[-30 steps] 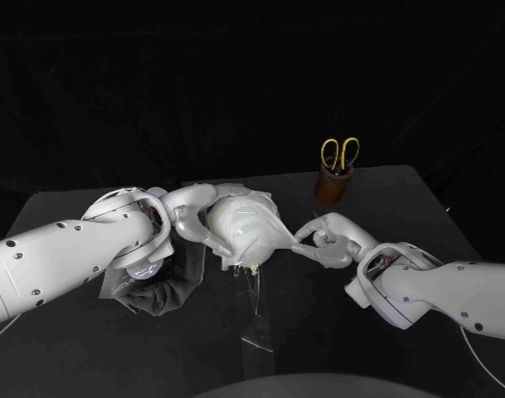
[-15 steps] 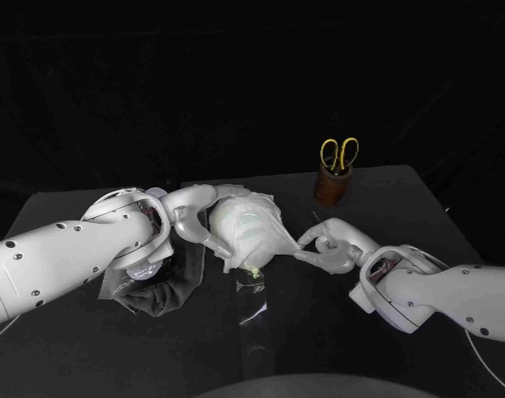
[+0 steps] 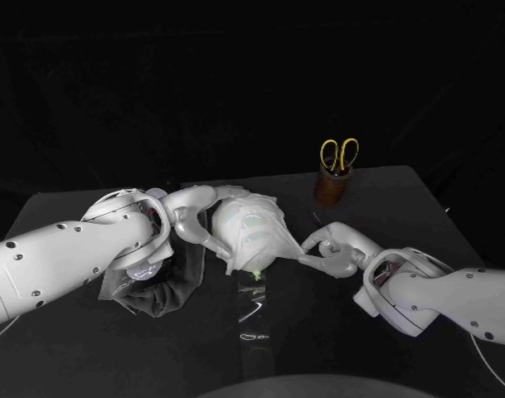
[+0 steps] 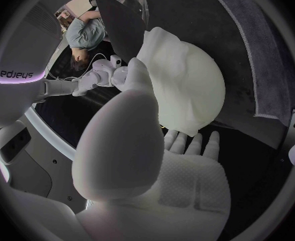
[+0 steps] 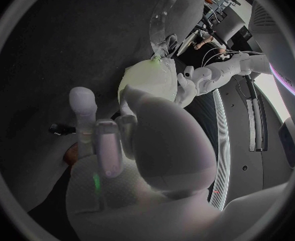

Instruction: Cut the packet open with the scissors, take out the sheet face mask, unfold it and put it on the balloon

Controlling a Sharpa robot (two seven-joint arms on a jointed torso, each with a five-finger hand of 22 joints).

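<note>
The sheet face mask [image 3: 250,225] drapes the balloon [image 5: 144,83] mid-frame, long axis vertical. The right hand [image 3: 333,250] pinches its right edge, and the left hand [image 3: 190,217] cups its left side with curled fingers.

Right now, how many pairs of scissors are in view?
1: the scissors stand handles-up in the brown holder, beyond the right hand. Another pair could be hidden from these views.

Light is dim: behind the mask [image 3: 252,228] everything is black, and the tabletop [image 3: 384,195] shows as dull grey. The mask and the arms [image 3: 49,257] catch the most light. Small glints lie on the tabletop in front of the mask. The wrist views bend straight edges near their dark rims.
</note>
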